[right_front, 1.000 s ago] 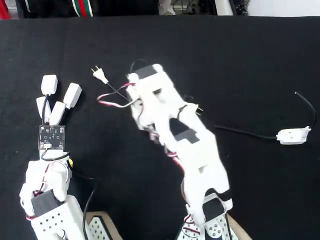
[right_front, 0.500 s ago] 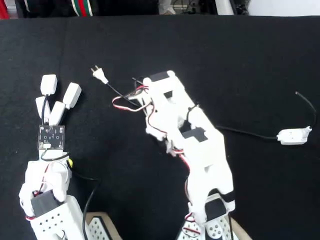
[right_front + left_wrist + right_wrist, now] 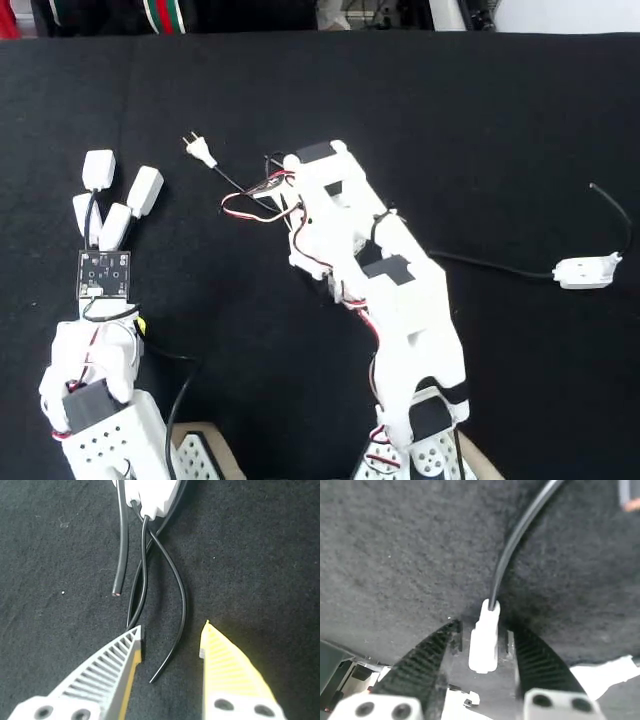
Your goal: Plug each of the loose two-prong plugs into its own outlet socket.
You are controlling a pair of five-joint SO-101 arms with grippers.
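Black fuzzy worktop point(image 3: 480, 110), with room clutter point(image 3: 160, 12) past its far edge. Left gripper point(image 3: 171, 628) fingers wide apart over black cables point(image 3: 142, 565), near the white sockets point(image 3: 112, 195). Right gripper point(image 3: 484, 628) fingers narrow, white plug point(image 3: 484, 647) between them with slim gaps either side. Second plug point(image 3: 201, 151) lies loose on the worktop.

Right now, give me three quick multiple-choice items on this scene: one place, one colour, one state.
1. The lone white socket lies: A between the arms; B to the right of the right arm; C in a gripper.
2. The left gripper has fingers: A both black; B both red; C grey and yellow.
3. The left gripper is: A open; B shut on a cable; C shut on a plug.
B: the high view shows it alone there. C: the left wrist view shows both colours. A: its fingers stand well apart.
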